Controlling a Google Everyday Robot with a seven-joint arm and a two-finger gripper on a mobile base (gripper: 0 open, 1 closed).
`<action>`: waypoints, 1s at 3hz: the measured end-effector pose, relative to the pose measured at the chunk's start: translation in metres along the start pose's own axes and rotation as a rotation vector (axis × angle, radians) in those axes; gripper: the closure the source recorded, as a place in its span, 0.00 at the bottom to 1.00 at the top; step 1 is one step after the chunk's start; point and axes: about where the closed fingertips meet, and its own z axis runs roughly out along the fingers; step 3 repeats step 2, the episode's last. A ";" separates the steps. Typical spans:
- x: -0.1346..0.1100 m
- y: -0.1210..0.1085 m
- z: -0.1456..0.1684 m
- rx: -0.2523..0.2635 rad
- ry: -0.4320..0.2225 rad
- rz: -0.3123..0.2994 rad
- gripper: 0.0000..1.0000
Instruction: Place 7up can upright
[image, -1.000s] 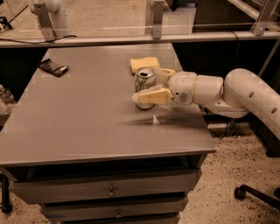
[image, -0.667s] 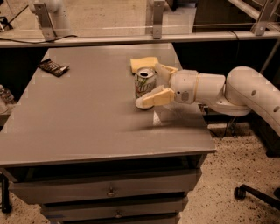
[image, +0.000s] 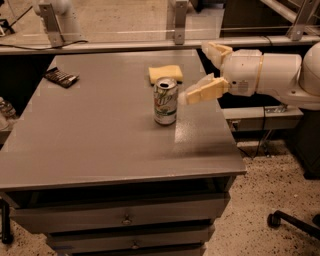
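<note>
7up can (image: 165, 101) upright on the table (image: 100, 140)
sponge (image: 165, 73) just behind it; gripper (image: 196, 72) right of it, not touching; flat packet (image: 61, 77) far left

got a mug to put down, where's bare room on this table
Widest bare stretch: front half of the table, from the 7up can to the front edge. Also bare: between the dark packet and the can. Crowded at right rear: yellow sponge, can, and the open gripper hanging just right of it.

1 table (image: 75, 150) bears 3 things: 1 7up can (image: 165, 101), 1 yellow sponge (image: 165, 73) at the can's 12 o'clock, and 1 dark packet (image: 60, 77) at its 10 o'clock. 1 gripper (image: 196, 71), with 2 fingers spread, hangs at 2 o'clock. 2 drawers (image: 127, 219) show below.
</note>
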 end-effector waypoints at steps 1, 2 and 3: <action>-0.058 -0.006 -0.071 0.130 0.013 -0.137 0.00; -0.058 -0.006 -0.071 0.129 0.013 -0.137 0.00; -0.058 -0.006 -0.071 0.129 0.013 -0.137 0.00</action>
